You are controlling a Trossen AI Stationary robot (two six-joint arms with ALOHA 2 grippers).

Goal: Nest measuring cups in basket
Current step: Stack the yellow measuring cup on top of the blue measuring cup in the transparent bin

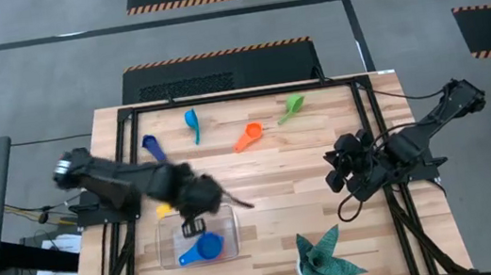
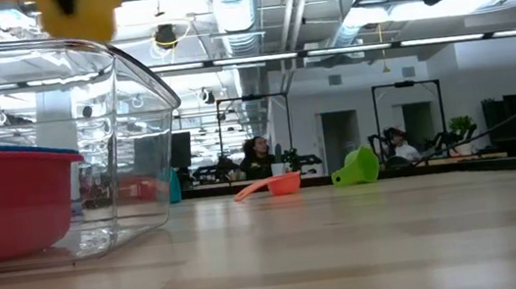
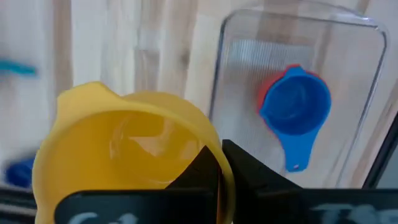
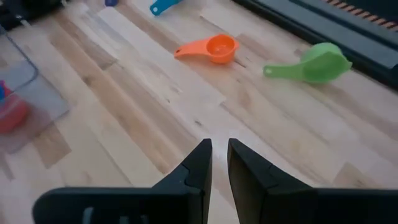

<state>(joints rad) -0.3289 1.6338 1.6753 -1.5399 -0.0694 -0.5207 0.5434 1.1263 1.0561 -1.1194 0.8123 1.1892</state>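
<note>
My left gripper (image 1: pixel 190 224) hangs above the far end of the clear basket (image 1: pixel 223 218), pointing down and shut on a yellow measuring cup (image 3: pixel 124 149), which also shows as the yellow cup (image 2: pixel 74 9) high in the low view. In the basket a blue cup (image 3: pixel 295 109) sits nested in a red cup (image 2: pixel 9 205). On the table's far part lie a dark blue cup (image 1: pixel 152 148), a light blue cup (image 1: pixel 192 124), an orange cup (image 4: pixel 214 48) and a green cup (image 4: pixel 317 62). My right gripper (image 4: pixel 220 148) waits at the right, a narrow gap between its fingers. My left gripper pinches the yellow cup's wall at its rim (image 3: pixel 227 177), one finger (image 3: pixel 198 167) inside the bowl and the other outside. The fingers come from above, pointing down. The cup is lifted clear of the table, its opening facing up toward the wrist.
A dark green spiky plant (image 1: pixel 323 260) stands near the front edge, right of the basket. Bare wood lies between the basket and my right arm. Black frame rails (image 1: pixel 374 139) run along the table's sides.
</note>
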